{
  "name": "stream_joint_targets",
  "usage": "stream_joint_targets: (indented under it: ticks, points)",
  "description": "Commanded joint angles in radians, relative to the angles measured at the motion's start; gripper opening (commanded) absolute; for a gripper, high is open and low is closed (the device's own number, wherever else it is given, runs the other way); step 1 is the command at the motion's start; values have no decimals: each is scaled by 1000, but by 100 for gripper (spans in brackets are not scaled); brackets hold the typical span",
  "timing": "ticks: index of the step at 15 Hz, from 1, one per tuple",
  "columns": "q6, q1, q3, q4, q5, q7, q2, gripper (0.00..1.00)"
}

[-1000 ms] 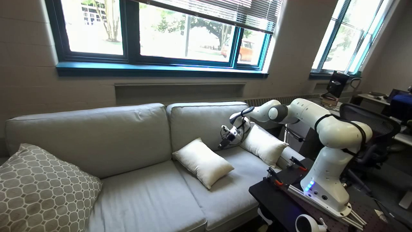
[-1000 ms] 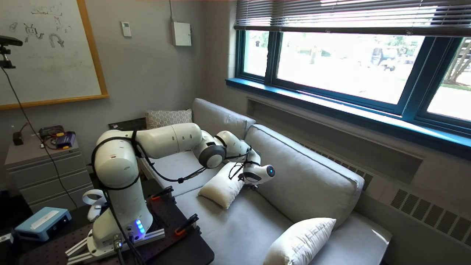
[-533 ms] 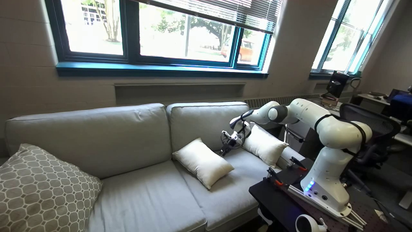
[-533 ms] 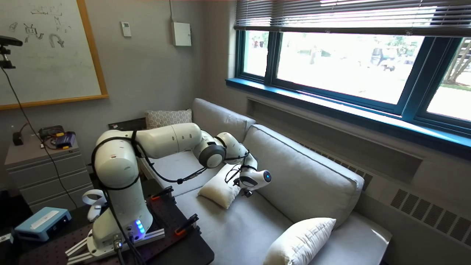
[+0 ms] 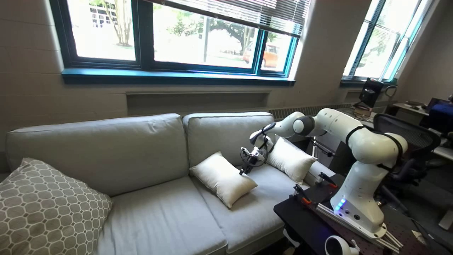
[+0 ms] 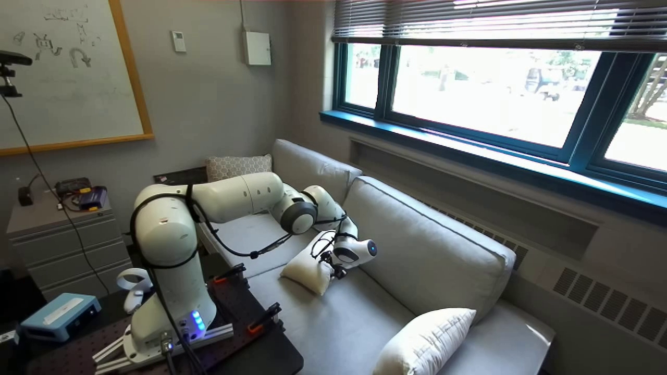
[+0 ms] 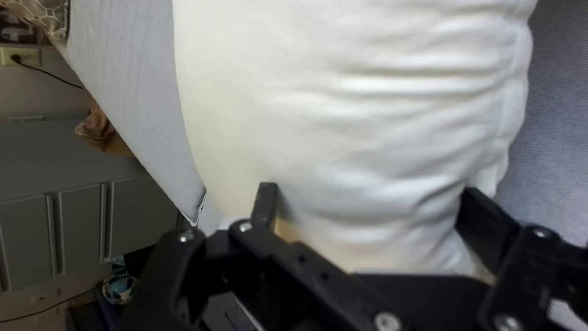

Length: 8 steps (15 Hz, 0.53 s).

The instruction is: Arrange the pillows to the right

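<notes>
One cream-white pillow [image 5: 221,179] lies tilted on the sofa's near seat cushion; it also shows in an exterior view [image 6: 305,268] and fills the wrist view [image 7: 344,92]. The second cream-white pillow [image 5: 290,161] leans by the sofa arm, also seen in an exterior view [image 6: 424,344]. My gripper [image 5: 242,172] points down at the first pillow's edge on the side facing the second pillow. In the wrist view its fingers [image 7: 367,193] stand wide apart, with the pillow's edge between them. The cloth is creased beside the right-hand finger. The pillow's underside is hidden.
The grey sofa [image 5: 155,212] has back cushions [image 6: 432,245] close behind the gripper. A larger grey patterned pillow [image 5: 53,209] sits at the far end. The black robot table [image 5: 300,223] with clamps [image 6: 264,319] stands at the sofa's front.
My gripper has moved down and toward the first pillow, from beside the backrest to its edge. Neither pillow has visibly moved.
</notes>
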<state>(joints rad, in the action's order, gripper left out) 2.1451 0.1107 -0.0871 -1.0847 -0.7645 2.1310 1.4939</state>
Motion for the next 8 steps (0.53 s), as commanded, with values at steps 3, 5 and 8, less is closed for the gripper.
stream_joint_targets:
  ticks: [3, 5, 8]
  points:
    - [-2, 3, 1, 2, 0, 1, 0, 100]
    - [6, -9, -2, -3, -1, 1, 0, 100]
    - [-24, -41, -12, -19, 10, 9, 0, 100]
